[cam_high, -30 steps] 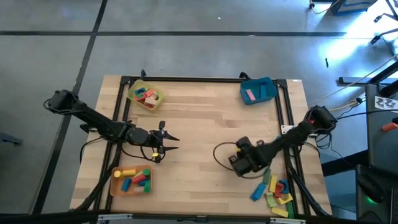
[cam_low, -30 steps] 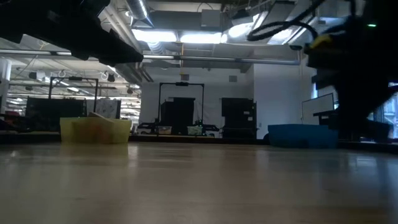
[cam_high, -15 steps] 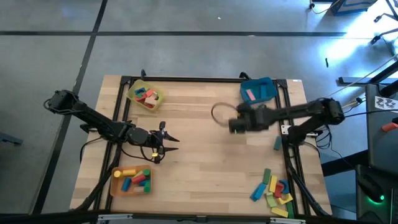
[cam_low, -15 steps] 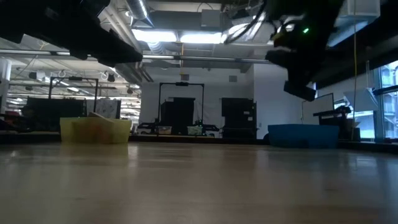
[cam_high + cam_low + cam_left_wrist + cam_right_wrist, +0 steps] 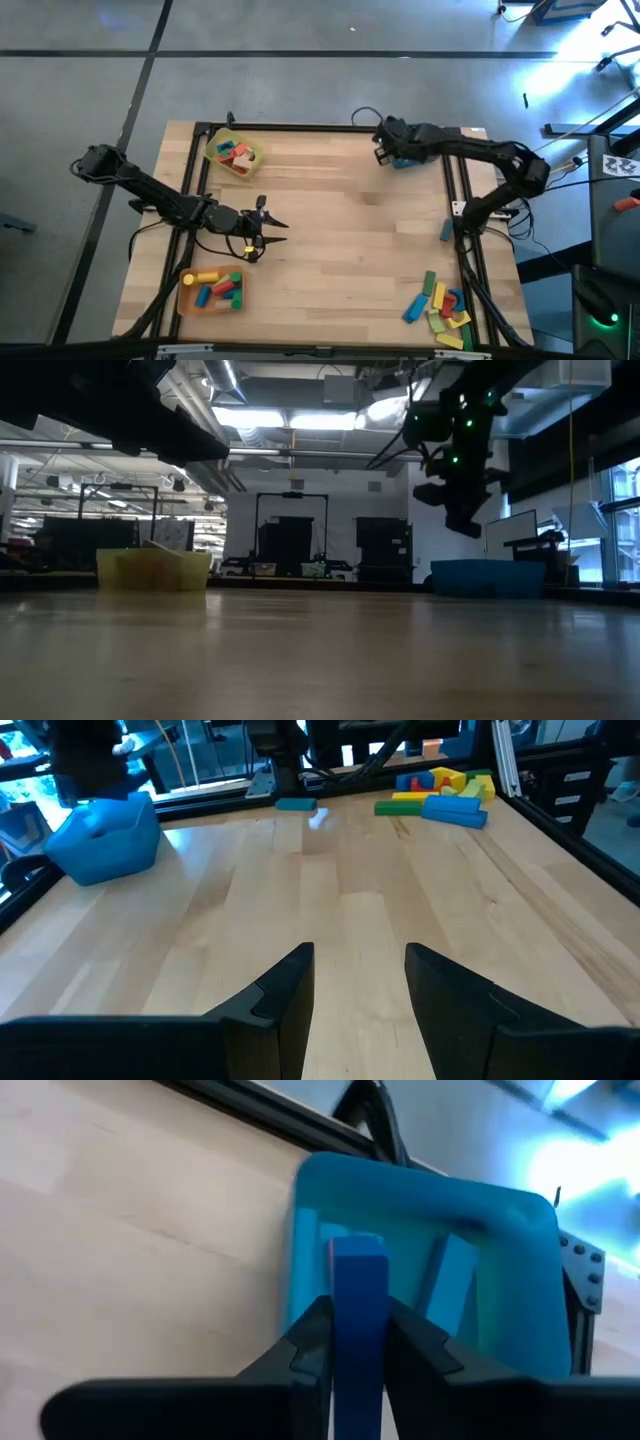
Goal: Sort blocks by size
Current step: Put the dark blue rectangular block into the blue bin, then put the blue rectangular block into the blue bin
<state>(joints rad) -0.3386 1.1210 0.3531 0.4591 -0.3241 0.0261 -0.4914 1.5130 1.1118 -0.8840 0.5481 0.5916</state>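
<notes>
Right pincer [image 5: 358, 1342] holds 1 blue block [image 5: 359, 1315] above the blue tray [image 5: 505, 1250].

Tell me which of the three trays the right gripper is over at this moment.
The blue tray at the table's far right corner: the right gripper hangs over it, shut on a blue block. The yellow tray and orange tray are on the left.

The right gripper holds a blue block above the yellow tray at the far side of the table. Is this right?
Not quite: the right wrist view shows the right gripper holding the blue block above the blue tray, not the yellow one. The rest stands.
</notes>
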